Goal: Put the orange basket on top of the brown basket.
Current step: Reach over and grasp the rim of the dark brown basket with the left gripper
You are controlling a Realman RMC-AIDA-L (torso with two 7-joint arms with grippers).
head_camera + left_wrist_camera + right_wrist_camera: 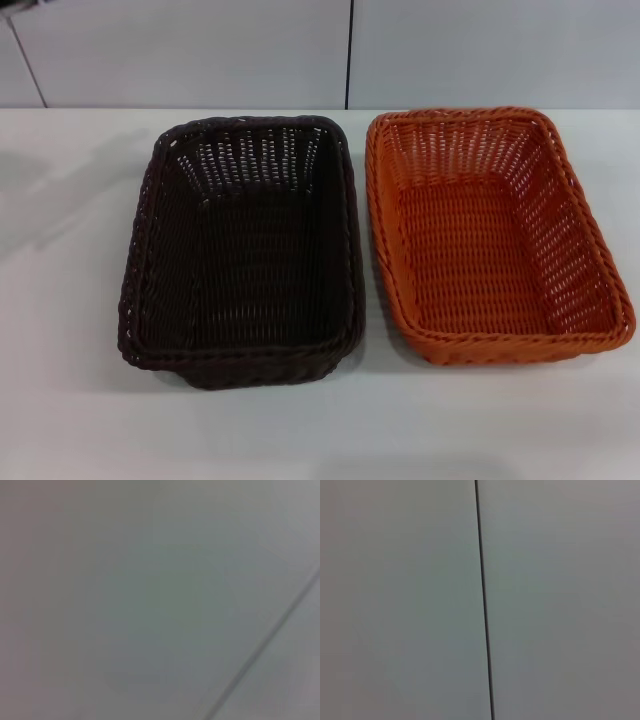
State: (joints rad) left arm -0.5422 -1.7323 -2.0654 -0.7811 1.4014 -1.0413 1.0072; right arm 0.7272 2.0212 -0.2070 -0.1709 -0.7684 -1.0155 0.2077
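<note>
Clearly nothing has been picked up yet: the orange basket (pixel 497 235) sits flat on the white desk (pixel 60 300), just beside the brown basket (pixel 243 250) on that basket's right, their long rims running nearly parallel with only a narrow strip of desk between them. Both stand upright and open side up, and both look empty, which suits nesting, since the sloping sides of one should slide down inside the other. Beyond the brown basket a pale wall with a dark vertical seam (pixel 349 55) rises from the desk's far edge. Neither gripper appears in the head view, and each wrist view shows only a plain grey surface crossed by a dark seam (pixel 484 600), so both arms seem parked away from the baskets, and how far either gripper is open, or whether it holds anything, cannot be told. Judged from this layout, the task stands at its very start. The right arm looks the natural choice, since the orange basket lies on the side of the brown basket nearer that arm; a pinch on the braided rim would probably serve, with some risk of the basket tilting when lifted from one edge.
</note>
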